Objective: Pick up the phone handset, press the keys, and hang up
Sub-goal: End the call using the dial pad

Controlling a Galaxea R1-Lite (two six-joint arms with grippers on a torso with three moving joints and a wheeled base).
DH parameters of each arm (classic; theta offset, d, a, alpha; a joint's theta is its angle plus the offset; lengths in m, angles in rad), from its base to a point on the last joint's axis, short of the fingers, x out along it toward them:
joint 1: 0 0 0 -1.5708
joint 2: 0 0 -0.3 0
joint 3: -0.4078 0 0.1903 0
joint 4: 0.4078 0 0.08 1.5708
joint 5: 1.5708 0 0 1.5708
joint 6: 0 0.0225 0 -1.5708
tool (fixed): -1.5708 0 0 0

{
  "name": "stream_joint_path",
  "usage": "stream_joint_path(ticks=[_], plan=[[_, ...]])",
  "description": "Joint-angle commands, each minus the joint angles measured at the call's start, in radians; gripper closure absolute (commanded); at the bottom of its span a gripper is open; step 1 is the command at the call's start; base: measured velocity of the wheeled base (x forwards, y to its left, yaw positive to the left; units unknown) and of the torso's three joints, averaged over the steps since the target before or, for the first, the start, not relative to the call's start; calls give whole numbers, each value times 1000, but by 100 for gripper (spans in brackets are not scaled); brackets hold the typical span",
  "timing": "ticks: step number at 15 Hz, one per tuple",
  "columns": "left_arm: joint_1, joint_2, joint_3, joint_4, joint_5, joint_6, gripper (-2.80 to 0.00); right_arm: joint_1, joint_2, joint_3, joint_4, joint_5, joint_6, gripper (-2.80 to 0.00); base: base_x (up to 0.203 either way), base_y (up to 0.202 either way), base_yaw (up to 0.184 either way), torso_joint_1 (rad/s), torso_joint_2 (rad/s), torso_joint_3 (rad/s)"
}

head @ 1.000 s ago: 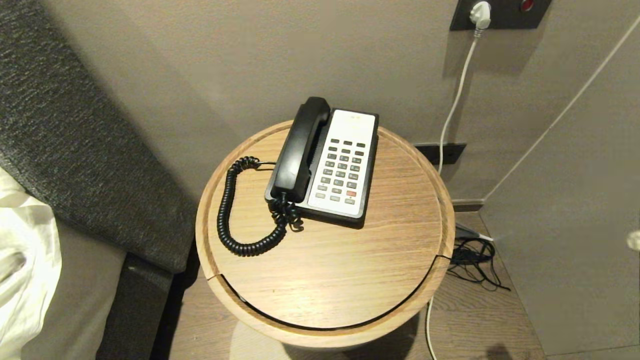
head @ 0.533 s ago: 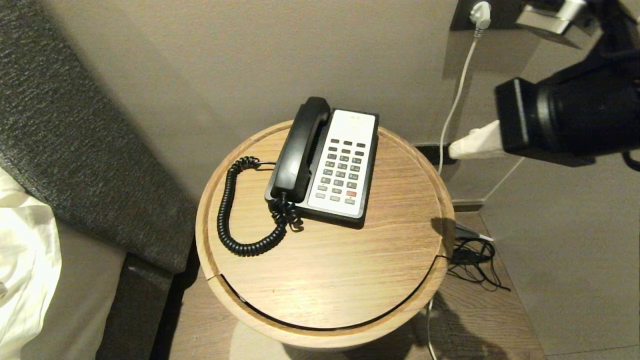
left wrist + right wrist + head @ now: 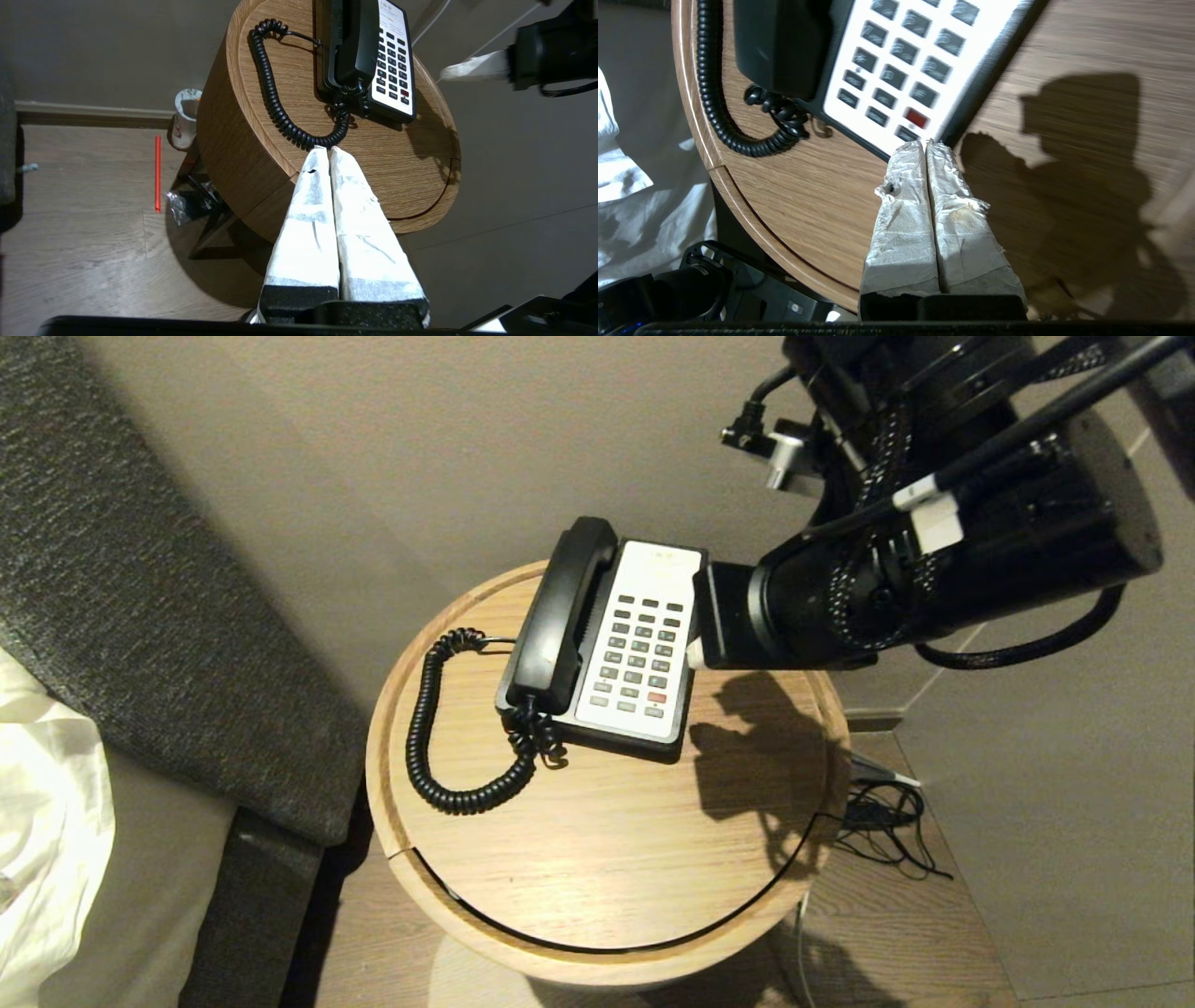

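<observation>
The black phone handset rests in its cradle on the left side of the phone base, beside the white keypad with dark keys. Its coiled cord loops over the round wooden table. My right gripper is shut and empty, its taped tips over the base's near right edge by the red key. In the head view only its white tip shows past the wrist. My left gripper is shut and empty, hovering off the table's front-left edge, short of the cord and the handset.
A dark padded headboard and white bedding stand left of the table. The wall is close behind. Black cables lie on the floor at the right. A paper cup and a red stick lie on the floor.
My right arm has swung in from the upper right and come down over the phone's right edge. The phone, handset and cord have not moved.
</observation>
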Motion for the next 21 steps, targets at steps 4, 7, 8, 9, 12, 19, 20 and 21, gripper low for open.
stream_joint_path(ticks=[4, 7, 8, 9, 12, 19, 20, 21], plan=[[0, -12, 11, 7, 0, -15, 0, 39, 56, 0, -25, -10, 2, 0, 0, 0, 0, 0, 0, 0], [0, -21, 18, 10, 0, -15, 0, 38, 70, 0, -17, -16, 0, 0, 0, 0, 0, 0, 0, 0], [0, -21, 20, 10, 0, -15, 0, 38, 74, 3, -18, -18, 2, 0, 0, 0, 0, 0, 0, 0], [0, -22, 20, 10, 0, -15, 0, 37, 76, 6, -18, -23, 3, 0, 0, 0, 0, 0, 0, 0], [0, -24, 29, 10, 0, -14, 0, 35, 86, 5, -16, -25, -1, 0, 0, 0, 0, 0, 0, 0], [0, -24, 36, 8, -2, -14, 0, 17, 110, 5, -13, -28, -3, 0, 0, 0, 0, 0, 0, 0], [0, -24, 36, 8, -2, -14, 0, 16, 114, 3, -12, -28, -3, 0, 0, 0, 0, 0, 0, 0], [-2, -24, 36, 8, -2, -14, 0, 14, 117, 6, -12, -28, -4, 0, 0, 0, 0, 0, 0, 0]])
